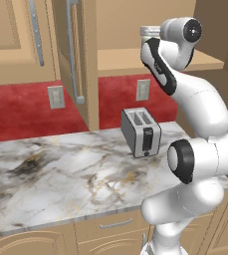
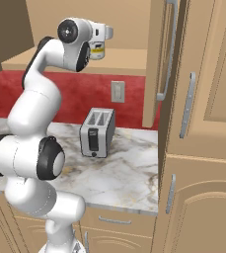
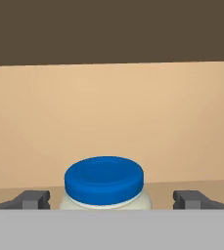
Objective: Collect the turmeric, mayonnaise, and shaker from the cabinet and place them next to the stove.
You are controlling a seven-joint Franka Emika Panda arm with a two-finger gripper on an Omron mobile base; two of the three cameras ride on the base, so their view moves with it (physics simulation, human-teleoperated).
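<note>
The mayonnaise (image 3: 104, 183) stood upright on the cabinet (image 2: 156, 59) shelf, its blue lid facing the hand camera and the pale back wall of the cabinet close behind it. In the hand view it sat squarely between the two dark fingertips (image 3: 31, 199), one to each side with a clear gap to the jar — so the end effector (image 3: 111, 200) was spread wide, wider than the jar, and gripped nothing. That framing looked deliberate: being the broadest container, the jar would need nearly the full opening, and centring it first should keep either finger from nudging it sideways on closing. From the right base view the jar's label (image 2: 99, 49) showed just beyond the wrist, at shelf height, with the arm raised and bent to reach in level over the shelf edge. The cabinet door hung open, its silver bar handle (image 2: 167, 49) toward the room, leaving the shelf free to enter. Below, on the marble tabletop (image 1: 60, 174), a steel toaster (image 1: 141, 132) stood against the red backsplash, well under the arm's reach. The step in hand appeared to be the approach before the grasp — closing had not yet begun.
</note>
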